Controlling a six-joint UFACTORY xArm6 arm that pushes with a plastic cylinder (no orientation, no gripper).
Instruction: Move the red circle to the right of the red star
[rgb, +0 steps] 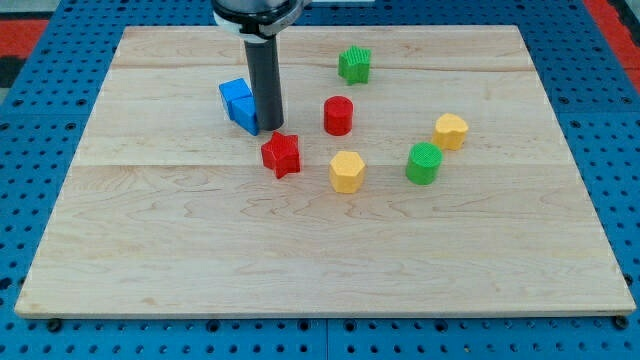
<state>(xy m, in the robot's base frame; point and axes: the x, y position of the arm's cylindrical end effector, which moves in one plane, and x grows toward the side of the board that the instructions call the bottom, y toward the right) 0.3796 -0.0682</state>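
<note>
The red circle (338, 115) stands near the board's middle, up and to the right of the red star (281, 154). My tip (271, 128) is just above the red star, at its upper left, and to the left of the red circle. The tip is right beside the blue block (239, 104), on that block's right side; whether it touches it I cannot tell.
A green star (354, 64) sits toward the view's top. A yellow hexagon (347, 171), a green circle (424, 163) and a yellow block (450, 131) lie to the right of the red star. The wooden board (320, 260) ends on a blue pegboard.
</note>
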